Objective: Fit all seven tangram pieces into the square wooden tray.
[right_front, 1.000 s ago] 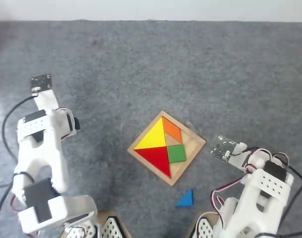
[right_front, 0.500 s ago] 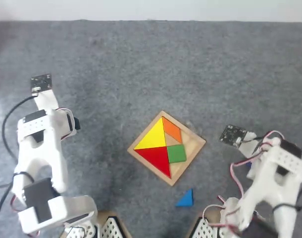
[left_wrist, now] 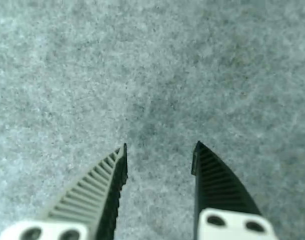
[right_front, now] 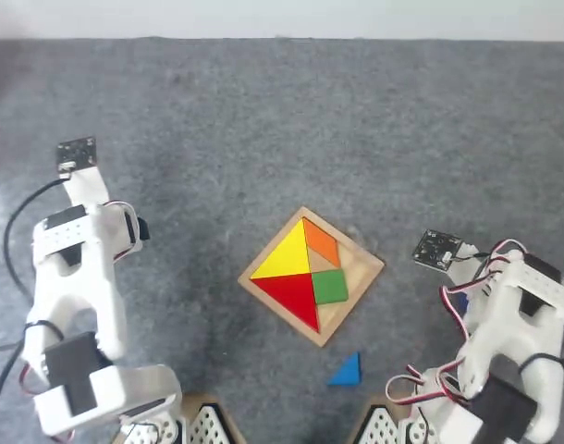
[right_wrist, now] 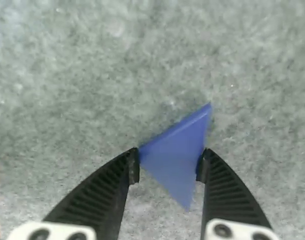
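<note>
The wooden tray [right_front: 363, 268] holds a yellow piece [right_front: 284, 259], orange piece [right_front: 321, 242], red piece [right_front: 291, 294] and green piece [right_front: 331, 287], with one corner still bare, while a loose blue triangle [right_front: 346, 370] lies near the tray, a second blue triangle [right_wrist: 177, 150] sits beyond the tray's bare corner between the parted jaws of the right gripper [right_wrist: 167, 160], and the left gripper [left_wrist: 160, 150] gapes empty well apart from the tray.

The grey mat [right_front: 263, 111] lies open across the far side, and a broad strip runs between the left arm [right_front: 74, 277] and the wooden tray [right_front: 363, 268]. The left gripper [left_wrist: 160, 150] hangs with fingers parted over bare mat. The gap between the tray and the right arm [right_front: 513, 314] is narrow. A light blue triangle [right_front: 346, 370] lies near the tray's near corner. A darker blue triangle [right_wrist: 175, 150] fills the space between the right gripper's [right_wrist: 167, 160] spread fingers.
</note>
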Controlling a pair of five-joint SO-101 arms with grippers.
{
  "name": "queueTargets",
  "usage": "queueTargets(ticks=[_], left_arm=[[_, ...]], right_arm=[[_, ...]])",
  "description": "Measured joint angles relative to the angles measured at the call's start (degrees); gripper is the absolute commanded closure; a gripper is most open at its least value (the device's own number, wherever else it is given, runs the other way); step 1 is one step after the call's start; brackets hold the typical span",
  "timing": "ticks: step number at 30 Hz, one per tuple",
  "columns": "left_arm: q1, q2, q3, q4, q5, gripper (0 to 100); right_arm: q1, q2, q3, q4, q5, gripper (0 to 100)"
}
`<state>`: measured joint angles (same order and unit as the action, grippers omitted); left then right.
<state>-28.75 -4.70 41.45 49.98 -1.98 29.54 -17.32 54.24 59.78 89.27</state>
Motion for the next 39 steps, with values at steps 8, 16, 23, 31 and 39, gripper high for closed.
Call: queueTargets(ticks=[8,16,23,31,39], left_arm=[[0.00,0.00,0.00,0.00,0.00,79],[0.00,0.00,0.00,0.00,0.00,79],[0.00,0.00,0.09,0.00,0.00,79],[0.00,0.00,0.09,0.00,0.00,79],[0.00,0.00,0.09,0.00,0.00,79]], right_arm=[[0.00,0.09,0.00,0.00,0.00,80.9],[0.00,0.00,-0.70,-0.35,-0.09,93.8],[0.26,3.43,-2.64,-2.64,-0.09,94.5],[1.93,3.43,-2.99,-0.44,0.53,86.2],[2.55,-2.81,-1.67,2.81,-0.97,69.3]])
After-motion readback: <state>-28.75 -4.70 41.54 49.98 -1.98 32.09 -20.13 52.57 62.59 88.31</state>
